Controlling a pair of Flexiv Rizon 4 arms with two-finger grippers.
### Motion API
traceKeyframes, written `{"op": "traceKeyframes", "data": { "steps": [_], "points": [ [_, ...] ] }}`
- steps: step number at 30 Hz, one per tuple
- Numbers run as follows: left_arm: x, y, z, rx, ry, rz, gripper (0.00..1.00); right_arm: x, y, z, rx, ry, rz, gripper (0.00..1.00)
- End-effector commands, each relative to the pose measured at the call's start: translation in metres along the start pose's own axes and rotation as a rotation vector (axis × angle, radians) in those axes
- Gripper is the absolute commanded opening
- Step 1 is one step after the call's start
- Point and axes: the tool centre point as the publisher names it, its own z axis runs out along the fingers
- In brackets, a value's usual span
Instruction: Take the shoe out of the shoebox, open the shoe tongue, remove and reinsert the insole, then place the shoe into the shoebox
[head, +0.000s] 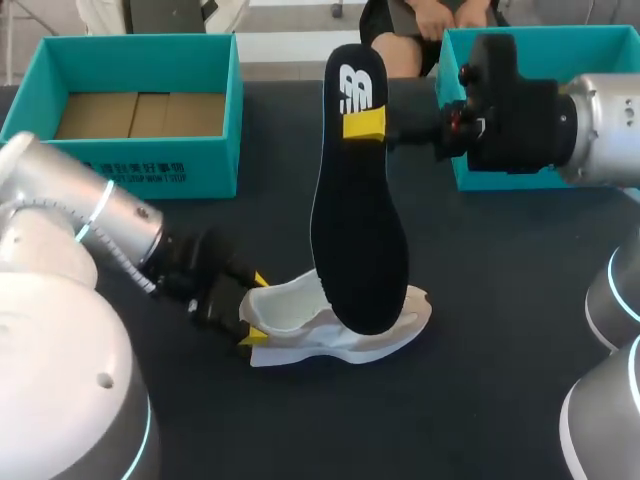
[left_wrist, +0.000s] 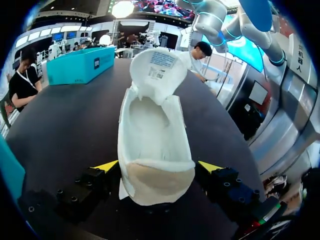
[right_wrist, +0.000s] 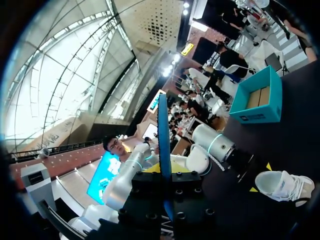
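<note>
A white shoe (head: 345, 325) lies on the dark table, its tongue (left_wrist: 157, 70) folded up and open. My left gripper (head: 256, 310) is at the heel (left_wrist: 157, 182) and stands open, one yellow tip on each side of it. The black insole (head: 355, 230) hangs upright above the shoe, its lower end well clear of the shoe's opening. My right gripper (head: 365, 125) is shut on its upper part. In the right wrist view the insole (right_wrist: 162, 135) shows edge-on between that gripper's fingers (right_wrist: 164, 175), with the shoe (right_wrist: 282, 185) far below.
A teal shoebox (head: 140, 165) with a cardboard-lined bottom stands at the back left. A second teal box (head: 545, 182) stands at the back right, behind my right wrist. Bare tabletop lies in front of and right of the shoe.
</note>
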Motion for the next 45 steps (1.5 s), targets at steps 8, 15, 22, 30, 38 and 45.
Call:
{"op": "traceKeyframes", "data": {
  "steps": [8,15,22,30,38,45],
  "points": [
    [0.009,-0.017,-0.013,-0.277,0.058,-0.021,1.00,0.000,0.000,0.003,0.000,-0.004,0.002,0.00],
    [0.009,-0.017,-0.013,-0.277,0.058,-0.021,1.00,0.000,0.000,0.003,0.000,-0.004,0.002,0.00],
    [0.009,-0.019,-0.017,-0.311,0.083,-0.035,1.00,0.000,0.000,0.003,0.000,-0.004,0.002,0.00],
    [0.007,-0.023,-0.028,-0.417,0.127,-0.103,1.00,0.000,0.000,0.003,0.000,-0.004,0.002,0.00],
    [0.005,-0.025,-0.027,-0.503,0.116,-0.142,1.00,0.000,0.000,0.003,0.000,-0.004,0.002,0.00],
    [0.009,-0.028,-0.028,-0.566,0.107,-0.152,1.00,0.000,0.000,0.003,0.000,-0.004,0.002,0.00]
  ]
}}
